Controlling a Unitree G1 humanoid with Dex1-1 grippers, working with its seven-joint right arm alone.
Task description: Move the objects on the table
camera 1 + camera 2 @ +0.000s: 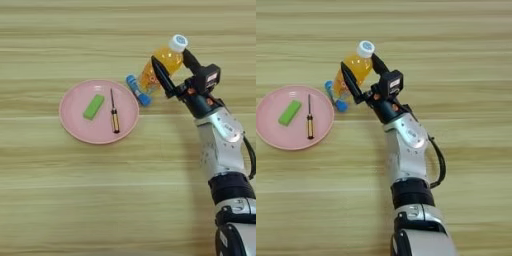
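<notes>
Pink plate (76, 125), left of the table's (100, 210) middle, carries the green block (94, 107) and, beside it, the screwdriver (114, 113), both lying flat inside the rim. Just off the plate's right rim lies a small blue cylinder (138, 90). Further right, the orange-drink bottle (162, 67) leans tilted, cap toward the far edge, pinched between the two black fingers of the right gripper (172, 67), apparently for carrying.
</notes>
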